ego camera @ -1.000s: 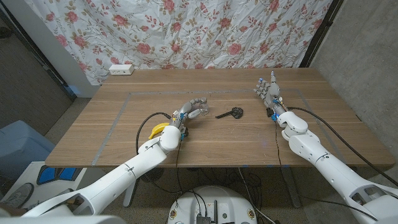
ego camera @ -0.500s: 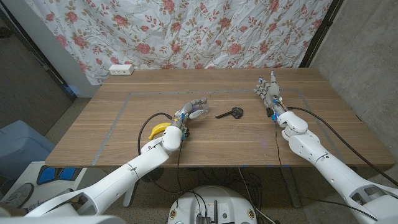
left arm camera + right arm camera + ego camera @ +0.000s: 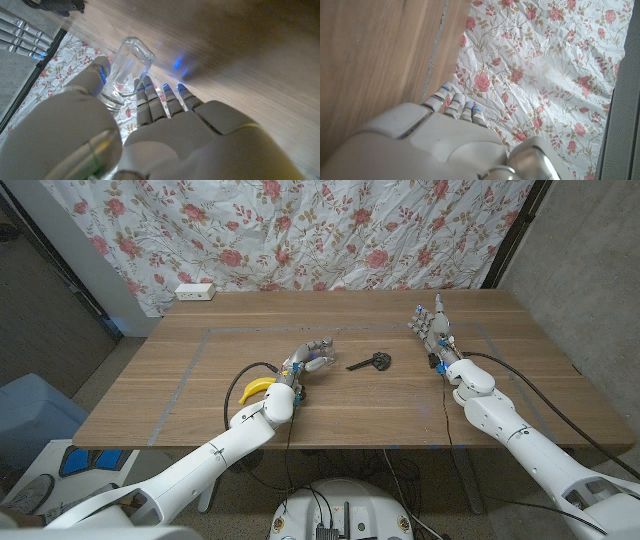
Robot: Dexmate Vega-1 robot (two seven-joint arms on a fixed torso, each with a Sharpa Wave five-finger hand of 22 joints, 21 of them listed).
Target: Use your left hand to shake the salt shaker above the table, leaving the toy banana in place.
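Observation:
My left hand (image 3: 309, 360) is at the middle of the table and is closing on a clear glass salt shaker (image 3: 128, 69) between thumb and fingers. In the head view the salt shaker (image 3: 316, 362) shows as a pale glint inside the curled fingers. I cannot tell whether it is off the wood. The yellow toy banana (image 3: 257, 388) lies on the table beside my left forearm, behind the hand. My right hand (image 3: 431, 325) stands at the far right of the table, fingers apart and pointing away, holding nothing.
A small black object (image 3: 372, 362) with a thin handle lies on the table (image 3: 400, 415) just right of my left hand. A white power strip (image 3: 195, 292) sits at the far left edge. A floral curtain (image 3: 330, 230) hangs behind the table.
My left hand has shifted slightly, and the forearm has moved off the banana, so more of the banana shows. The right hand has not moved.

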